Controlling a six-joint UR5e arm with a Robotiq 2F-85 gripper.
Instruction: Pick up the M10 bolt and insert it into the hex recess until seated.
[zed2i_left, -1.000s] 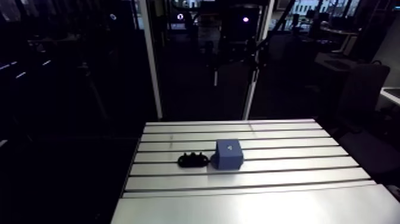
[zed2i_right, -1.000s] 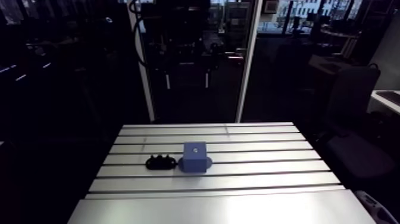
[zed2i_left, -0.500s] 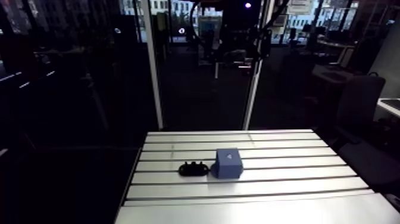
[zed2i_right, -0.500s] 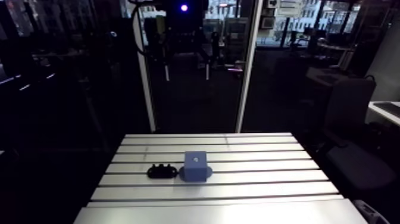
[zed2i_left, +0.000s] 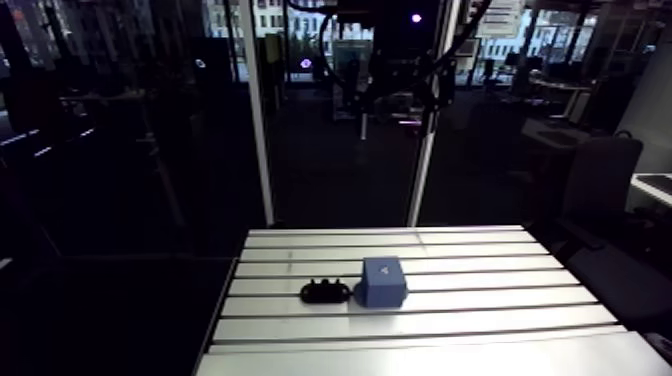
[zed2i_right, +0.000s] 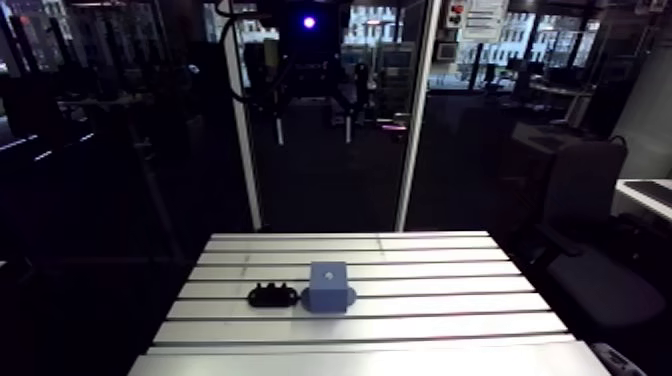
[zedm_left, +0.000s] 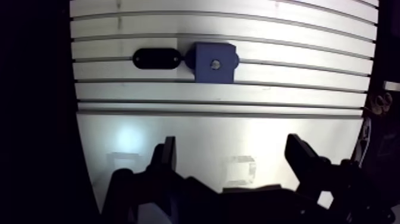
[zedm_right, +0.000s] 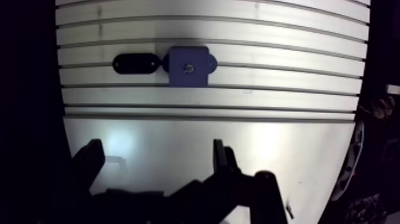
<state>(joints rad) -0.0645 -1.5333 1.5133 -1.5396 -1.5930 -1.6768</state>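
M10 bolt: the only bolt-like feature showing is a small grey round spot (zedm_left: 215, 64) lying in the middle of the top face of the blue block (zedm_left: 205, 52). It is facing straight up toward the wrist camera. Whether it is a bolt head or the bare recess cannot be told. No shank is showing, so any long axis would be running vertically into the block, end-on to the wrist view.

Nearest the camera, the gripper (zedm_left: 232, 149) is hanging well short of the blue block and high above it. Its two dark fingers (zedm_left: 168, 156) are standing wide apart and are gripping nothing. Under them, the smooth front plate of the table (zedm_left: 178, 134) is catching a bright reflection.

Beyond the plate, on the block's side, the slotted part of the table is running its grooves crosswise to the gripper's line of sight. The blue block is sitting there upright across the grooves, with a rounded flange sticking out low on each side.

A black oval piece (zedm_left: 156, 58) is lying just beside the block, off one flange, with its long axis along the grooves. In the arm view it is showing small bumps on top. Whether it is touching the flange cannot be told.
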